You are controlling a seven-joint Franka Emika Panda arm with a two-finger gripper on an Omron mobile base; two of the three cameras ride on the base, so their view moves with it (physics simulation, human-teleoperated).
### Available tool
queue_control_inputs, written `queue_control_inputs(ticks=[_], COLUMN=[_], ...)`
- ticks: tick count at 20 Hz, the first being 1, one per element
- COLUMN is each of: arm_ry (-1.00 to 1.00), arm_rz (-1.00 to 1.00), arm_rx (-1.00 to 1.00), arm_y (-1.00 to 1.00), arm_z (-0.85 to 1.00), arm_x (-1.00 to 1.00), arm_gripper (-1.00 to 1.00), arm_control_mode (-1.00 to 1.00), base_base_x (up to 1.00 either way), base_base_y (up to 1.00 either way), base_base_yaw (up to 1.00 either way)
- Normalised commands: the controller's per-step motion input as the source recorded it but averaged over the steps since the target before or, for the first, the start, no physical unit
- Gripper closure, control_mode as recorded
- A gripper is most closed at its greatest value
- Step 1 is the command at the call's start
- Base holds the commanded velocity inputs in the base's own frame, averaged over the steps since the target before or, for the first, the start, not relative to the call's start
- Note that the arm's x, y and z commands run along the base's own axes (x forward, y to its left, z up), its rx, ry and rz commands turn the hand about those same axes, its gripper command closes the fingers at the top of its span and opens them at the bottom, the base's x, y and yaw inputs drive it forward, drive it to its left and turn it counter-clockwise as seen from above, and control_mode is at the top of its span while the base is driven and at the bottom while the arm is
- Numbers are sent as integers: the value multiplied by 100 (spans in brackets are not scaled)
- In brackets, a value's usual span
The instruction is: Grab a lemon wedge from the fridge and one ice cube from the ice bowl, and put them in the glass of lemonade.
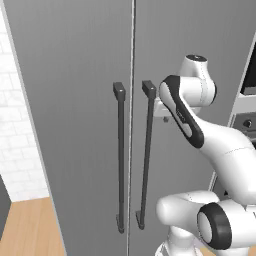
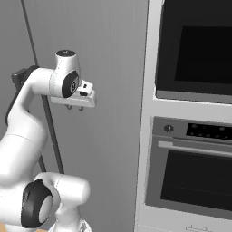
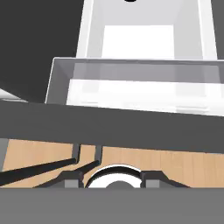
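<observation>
step: opening the fridge, doors closed.
gripper: hovering beside the right handle; jaws' gap cannot be told.
next: closing jaws around the handle, pulling.

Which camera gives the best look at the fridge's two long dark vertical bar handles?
The left base view: both long dark bar handles show full length on the tall grey fridge. The right base view shows both, partly behind the arm; the hand view looks steeply along them.

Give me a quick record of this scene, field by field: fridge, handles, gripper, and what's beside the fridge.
fridge: both doors shut in the base views
handles: two dark vertical bars at the centre seam
gripper: near the right door's handle, holding nothing; open or shut unclear
ovens: two, stacked, right of the fridge
floor: light wood
</observation>
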Motion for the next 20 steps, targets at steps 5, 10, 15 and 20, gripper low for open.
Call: queue_control_inputs(ticks=[5, 10, 15, 20], arm_ry=[0, 1, 7, 0], arm_rz=[0, 0, -2, 0], arm_rx=[0, 0, 0, 0], arm_y=[-2, -2, 0, 0], arm_z=[-19, -48, -75, 0], arm_x=[-65, -97, -67, 0], arm_gripper=[-100, -100, -100, -100], arm_control_mode=[-100, -100, -100, 100], base_base_x=[0, 0, 0, -62], base_base_y=[0, 0, 0, -43], base_base_yaw=[0, 0, 0, -3])
